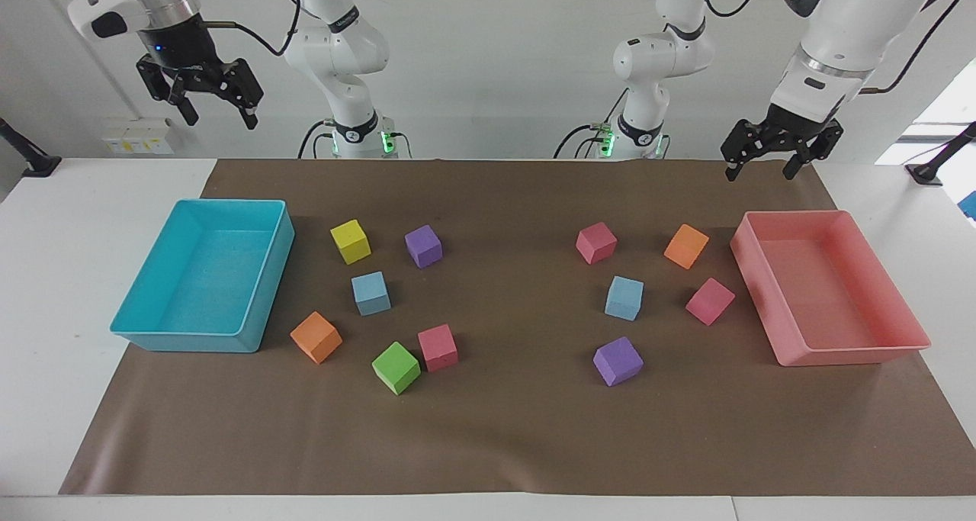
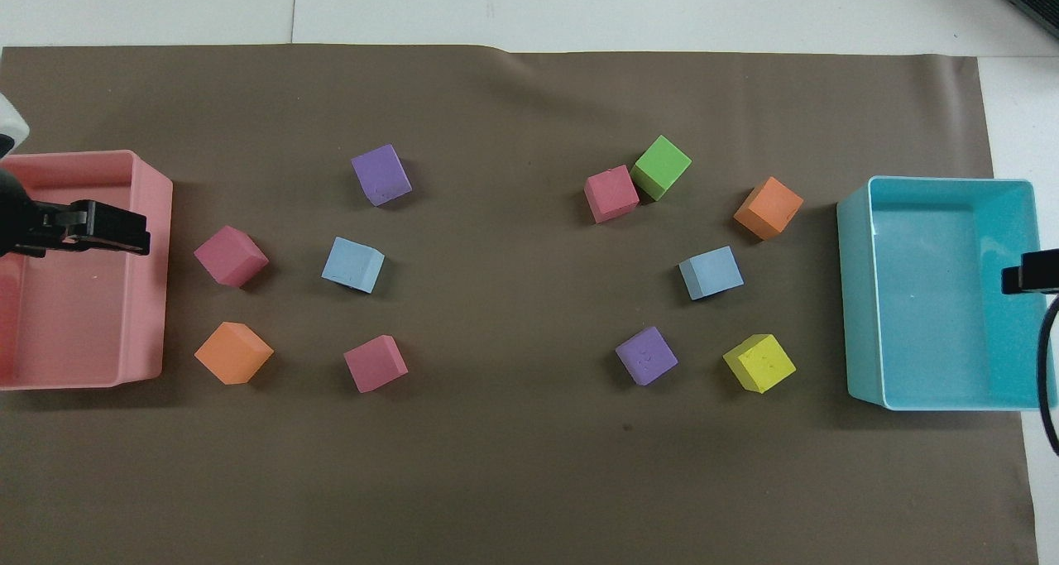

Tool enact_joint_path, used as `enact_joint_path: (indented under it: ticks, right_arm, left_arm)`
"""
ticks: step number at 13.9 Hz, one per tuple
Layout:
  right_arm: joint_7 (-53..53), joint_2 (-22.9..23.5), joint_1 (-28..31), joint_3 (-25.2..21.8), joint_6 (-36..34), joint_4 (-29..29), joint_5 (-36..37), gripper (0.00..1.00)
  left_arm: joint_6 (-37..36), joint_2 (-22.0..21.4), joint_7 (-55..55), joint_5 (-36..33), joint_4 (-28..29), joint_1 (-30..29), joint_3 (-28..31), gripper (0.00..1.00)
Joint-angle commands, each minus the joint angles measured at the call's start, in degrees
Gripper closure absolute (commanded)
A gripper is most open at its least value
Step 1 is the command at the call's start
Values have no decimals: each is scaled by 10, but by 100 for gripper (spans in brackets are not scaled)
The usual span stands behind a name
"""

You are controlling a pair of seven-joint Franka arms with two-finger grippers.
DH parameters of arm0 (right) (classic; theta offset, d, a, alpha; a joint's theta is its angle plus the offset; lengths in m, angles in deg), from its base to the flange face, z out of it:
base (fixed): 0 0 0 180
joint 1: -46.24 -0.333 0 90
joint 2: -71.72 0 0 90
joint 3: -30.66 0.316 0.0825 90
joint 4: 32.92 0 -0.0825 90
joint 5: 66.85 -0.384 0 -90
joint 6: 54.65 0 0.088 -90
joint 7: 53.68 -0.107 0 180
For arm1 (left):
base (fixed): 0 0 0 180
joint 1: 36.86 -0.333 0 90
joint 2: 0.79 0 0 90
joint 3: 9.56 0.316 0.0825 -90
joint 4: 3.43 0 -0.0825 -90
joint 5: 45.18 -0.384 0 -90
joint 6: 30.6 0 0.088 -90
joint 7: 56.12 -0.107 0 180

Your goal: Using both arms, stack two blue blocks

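Two light-blue blocks lie apart on the brown mat. One blue block [image 1: 370, 293] [image 2: 711, 272] lies toward the right arm's end, among several coloured cubes. The other blue block [image 1: 624, 298] [image 2: 353, 264] lies toward the left arm's end. My left gripper [image 1: 759, 175] [image 2: 99, 230] is open and empty, raised over the pink tray. My right gripper [image 1: 220, 122] [image 2: 1030, 274] is open and empty, raised high over the turquoise tray.
A turquoise tray [image 1: 229, 204] stands at the right arm's end and a pink tray [image 1: 801, 214] at the left arm's end. Yellow [image 1: 351, 241], green [image 1: 396, 368], purple [image 1: 618, 361], orange and pink cubes lie around the blue blocks.
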Motion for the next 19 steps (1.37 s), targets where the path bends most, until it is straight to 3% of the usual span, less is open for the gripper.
enact_joint_path:
  ticks: [1, 16, 19]
  right_arm:
    - [-6, -12, 4, 6, -1, -12, 13, 0]
    - [-7, -11, 2, 6, 20, -34, 10, 0]
    - [-3, -4, -17, 7, 61, -60, 6, 0]
  left_arm:
    - [-7, -6, -5, 9, 2, -6, -1, 0]
    - [-7, -6, -4, 9, 2, -7, 0, 0]
    - [-7, -6, -4, 9, 2, -6, 0, 0]
